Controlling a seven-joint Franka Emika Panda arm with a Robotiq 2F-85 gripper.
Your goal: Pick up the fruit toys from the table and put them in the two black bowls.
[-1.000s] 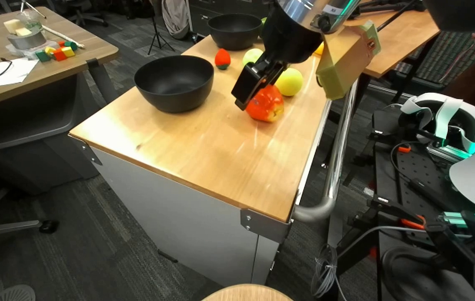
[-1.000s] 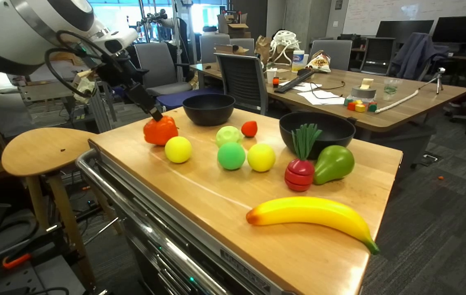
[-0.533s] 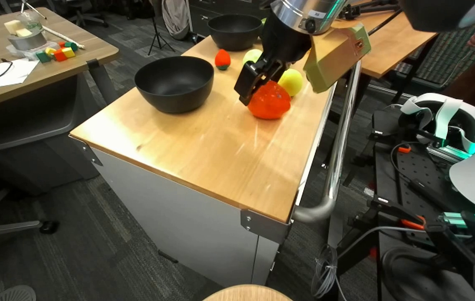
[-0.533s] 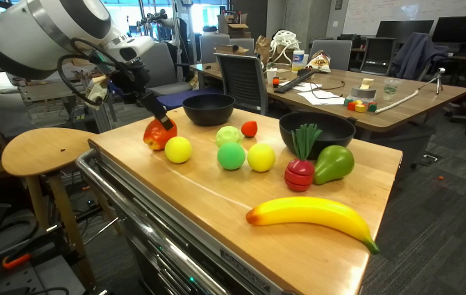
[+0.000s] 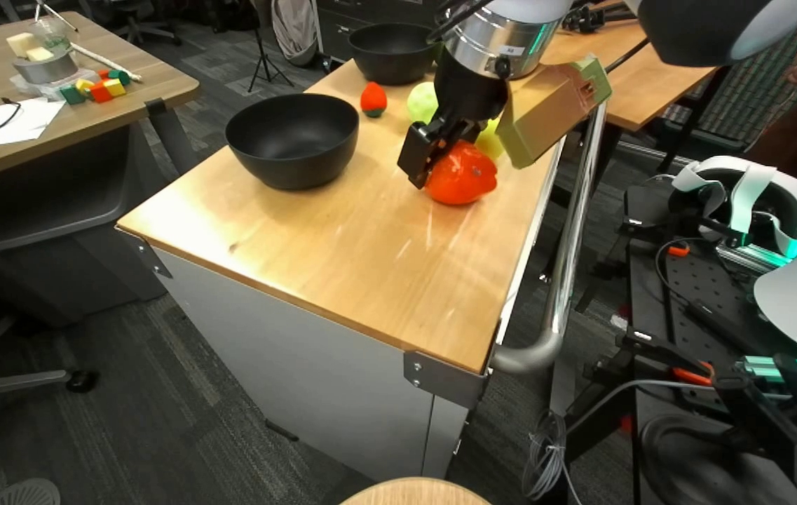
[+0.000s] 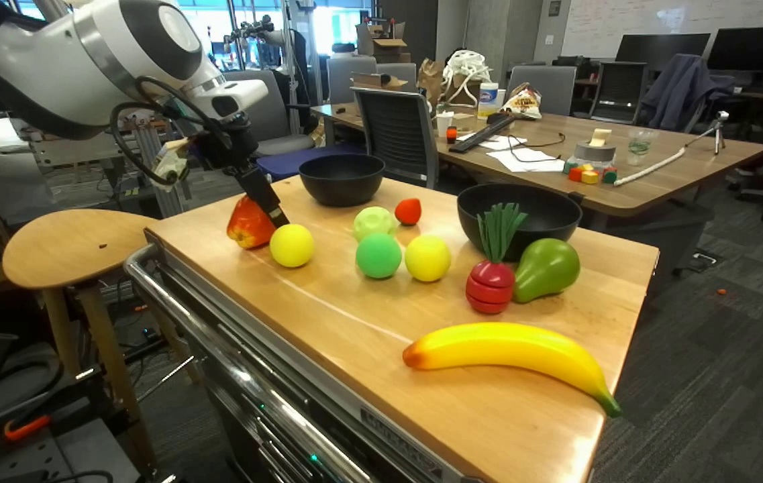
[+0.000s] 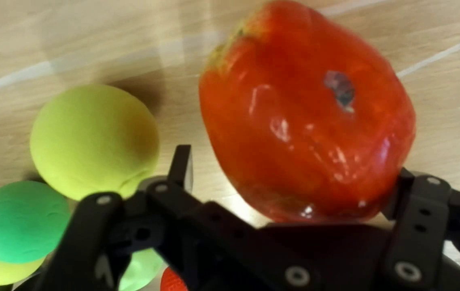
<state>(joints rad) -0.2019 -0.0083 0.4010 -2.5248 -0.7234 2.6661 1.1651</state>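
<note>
My gripper (image 7: 292,178) is open around the red-orange apple (image 7: 306,117), low over the table (image 5: 342,245). In the wrist view the right finger (image 7: 403,190) is against the apple or very close to it, while a gap separates the left finger (image 7: 181,165) from it. Both exterior views show the two black bowls, the nearer bowl (image 5: 293,172) and the farther bowl (image 5: 394,66). Other fruit toys lie on the table: two yellow balls (image 6: 292,245), a green ball (image 6: 378,255), a pale green one (image 6: 374,221), a strawberry (image 6: 408,211), a radish (image 6: 490,288), a pear (image 6: 549,268) and a banana (image 6: 509,345).
A yellow ball sits close outside my left finger. The grey metal bar (image 5: 566,259) runs along one table edge, with a wooden stool (image 6: 76,245) beyond the end. A darker desk (image 6: 683,168) holding coloured blocks (image 6: 589,176) stands behind the bowls.
My gripper has come down over the apple. The apple has turned, its yellow end now facing another way, and shifted slightly towards the metal bar. The other fruit toys have stayed put.
</note>
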